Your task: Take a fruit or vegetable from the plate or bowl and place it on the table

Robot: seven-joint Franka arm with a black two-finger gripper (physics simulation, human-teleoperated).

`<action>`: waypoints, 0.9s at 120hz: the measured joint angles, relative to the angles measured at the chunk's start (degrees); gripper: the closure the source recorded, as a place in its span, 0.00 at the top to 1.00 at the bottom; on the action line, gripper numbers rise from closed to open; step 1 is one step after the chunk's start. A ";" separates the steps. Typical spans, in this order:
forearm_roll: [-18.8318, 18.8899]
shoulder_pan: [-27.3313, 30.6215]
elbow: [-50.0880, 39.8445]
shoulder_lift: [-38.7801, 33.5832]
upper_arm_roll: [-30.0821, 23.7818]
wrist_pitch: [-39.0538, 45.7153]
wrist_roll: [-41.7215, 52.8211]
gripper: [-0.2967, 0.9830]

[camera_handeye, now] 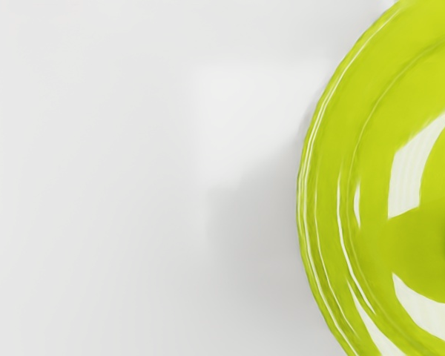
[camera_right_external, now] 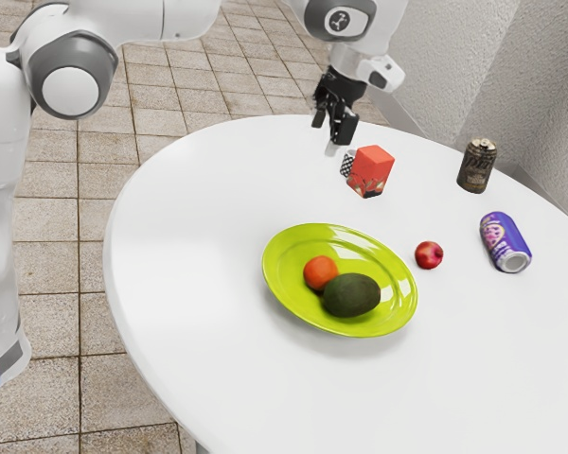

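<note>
**Fingers [camera_right_external: 343, 132] standing open and empty; orange-red round fruit [camera_right_external: 320, 272] and avocado [camera_right_external: 351, 295] both sitting on the lime-green plate [camera_right_external: 277, 272]**

Clock directions are reading off the exterior view, plate as the dial centre, 12 pointing to that view's upper edge.

Fingers: hanging at 12, well apart from the plate, pointing down. They are standing clearly apart with a gap between them, gripping nothing. I can't tell how high over the surface [camera_right_external: 189, 265] they are hanging.

Task items: the orange-red fruit is sitting inside the plate, toward 10 from its centre. The avocado is lying just beside it, toward 5, partly overlapping it in view; can't confirm contact. The plate itself is resting on the white surface.

Rest of the surface:
- Red box [camera_right_external: 370, 172] is standing between 12 and 1, near the fingers. A black-and-white patterned item [camera_right_external: 346, 165] is showing just beside it, partly hidden by the box; can't name it.
- Small round red fruit [camera_right_external: 429, 254] is sitting on the surface between 2 and 3, just off the plate's rim.
- Purple can [camera_right_external: 505, 243] is lying on its side, also between 2 and 3, farther out.
- Dark can [camera_right_external: 476, 165] is standing upright toward 2.

Arm [camera_right_external: 69, 76] is coming in from 9 to 10 and reaching across toward 12.

Wrist view: camera is looking onto part of the plate's glossy rim and well, plus white surface next to it.
</note>
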 joint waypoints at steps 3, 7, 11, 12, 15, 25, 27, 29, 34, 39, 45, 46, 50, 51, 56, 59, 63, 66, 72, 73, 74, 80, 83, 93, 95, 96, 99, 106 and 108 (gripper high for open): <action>-0.12 0.03 -0.01 0.00 0.03 0.63 0.12 0.77; -0.24 0.12 0.00 0.00 0.02 1.35 0.26 0.77; -0.26 0.14 0.05 -0.01 -0.14 1.97 0.40 0.77; -0.27 0.09 0.07 -0.03 -0.21 2.11 0.43 0.77; -0.30 -0.22 0.33 -0.07 -0.43 2.50 0.53 0.77; -0.29 -4.04 1.62 0.71 -1.20 3.50 0.63 0.77; -0.30 -4.86 1.70 1.07 -1.28 3.66 0.42 0.77; -0.33 -5.64 1.70 1.30 -1.33 3.79 0.13 0.77; -0.26 -7.46 1.48 1.67 -1.39 4.05 -0.66 0.77; -0.19 -9.17 1.10 1.96 -1.41 4.25 -1.43 0.77; -0.09 -11.20 0.54 2.13 -1.37 4.41 -2.49 0.77; -0.07 -11.45 0.43 2.15 -1.37 4.43 -2.67 0.77; -0.04 -12.13 -0.20 2.44 -1.39 4.51 -3.33 0.77; -0.04 -12.24 -0.36 2.51 -1.38 4.53 -3.49 0.77; -0.05 -12.69 -1.07 2.80 -1.39 4.61 -4.27 0.77; -0.15 -13.07 -1.32 2.94 -1.42 4.65 -4.72 0.77; -0.30 -13.67 -1.50 3.08 -1.47 4.69 -5.28 0.77; -0.48 -14.17 -1.55 3.15 -1.57 4.72 -5.67 0.77; -1.03 -14.90 -1.73 3.25 -1.69 4.77 -6.41 0.77; -1.12 -14.97 -1.75 3.27 -1.72 4.77 -6.53 0.77; -1.20 -15.03 -1.76 3.28 -1.74 4.77 -6.64 0.77; -1.74 -15.16 -1.80 3.52 -1.86 4.80 -7.29 0.77; -2.04 -15.06 -1.82 3.79 -1.90 4.81 -7.59 0.77; -3.15 -15.01 -2.58 4.15 -1.32 5.02 -8.17 0.77; -3.62 -15.12 -3.24 4.07 -0.86 5.25 -8.22 0.77; -3.86 -15.16 -3.63 4.02 -0.61 5.40 -8.24 0.77; -4.52 -15.16 -4.73 3.89 -0.04 5.86 -8.31 0.77; -5.88 -15.27 -6.28 3.98 0.52 6.86 -8.46 0.77; -6.28 -15.40 -6.63 4.02 0.59 7.20 -8.51 0.77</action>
